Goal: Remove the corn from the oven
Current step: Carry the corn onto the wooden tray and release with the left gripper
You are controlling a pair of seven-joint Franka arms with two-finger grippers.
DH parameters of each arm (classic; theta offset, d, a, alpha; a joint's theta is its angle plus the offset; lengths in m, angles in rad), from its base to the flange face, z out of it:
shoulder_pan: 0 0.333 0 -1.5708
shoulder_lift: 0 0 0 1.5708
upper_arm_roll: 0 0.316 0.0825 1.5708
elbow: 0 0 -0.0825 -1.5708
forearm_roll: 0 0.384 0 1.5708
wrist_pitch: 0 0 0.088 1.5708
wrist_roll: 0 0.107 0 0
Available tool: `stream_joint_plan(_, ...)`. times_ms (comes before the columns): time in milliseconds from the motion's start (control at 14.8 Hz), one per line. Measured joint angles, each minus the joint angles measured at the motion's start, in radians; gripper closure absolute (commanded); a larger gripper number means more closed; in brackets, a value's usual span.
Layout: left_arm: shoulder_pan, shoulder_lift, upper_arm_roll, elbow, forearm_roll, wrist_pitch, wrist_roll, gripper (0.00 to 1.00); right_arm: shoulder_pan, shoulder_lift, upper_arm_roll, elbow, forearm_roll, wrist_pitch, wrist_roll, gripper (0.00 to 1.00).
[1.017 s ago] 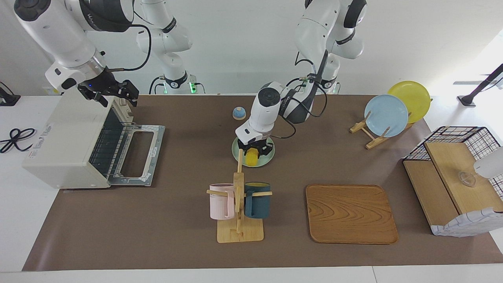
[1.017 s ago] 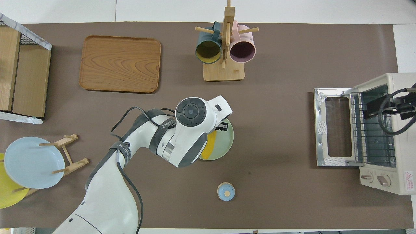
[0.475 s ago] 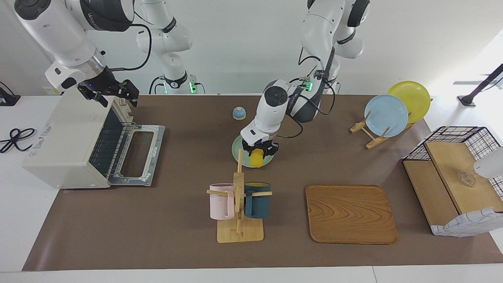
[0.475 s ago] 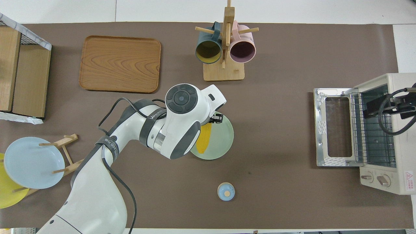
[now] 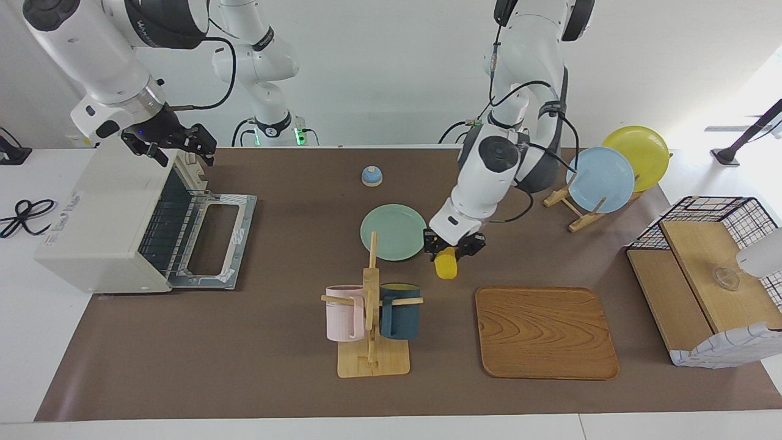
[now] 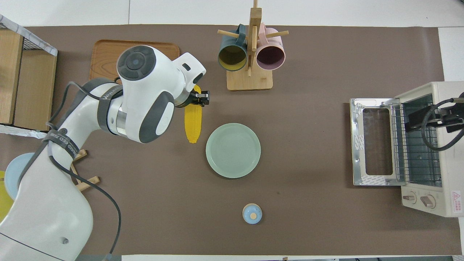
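The yellow corn hangs from my left gripper, which is shut on its upper end, above the brown mat between the green plate and the wooden tray. In the overhead view the corn shows beside the plate, below the left gripper. The cream-white oven stands at the right arm's end of the table with its door folded down flat; its wire rack is bare. My right gripper waits over the oven's top front edge.
A wooden mug rack with a pink and a dark blue mug stands farther from the robots than the plate. A small blue knob-topped lid lies nearer to the robots. A plate stand and a wire-and-wood basket shelf stand at the left arm's end.
My left gripper has lifted the corn off the green plate and carried it toward the wooden tray. The plate is now bare. The right arm has not moved.
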Motion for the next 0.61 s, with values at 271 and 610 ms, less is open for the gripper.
stream_joint_plan(271, 0.126, 0.128, 0.001, 0.166, 0.031, -0.04, 0.046, 1.0, 0.0, 0.0, 0.0, -0.002, 0.0, 0.0, 0.0, 0.23)
stream_joint_plan(610, 0.239, 0.295, 0.0, 0.377, 0.034, -0.056, 0.16, 1.0, 0.068, -0.088, 0.003, -0.284, 0.002, 0.254, 0.002, 1.0)
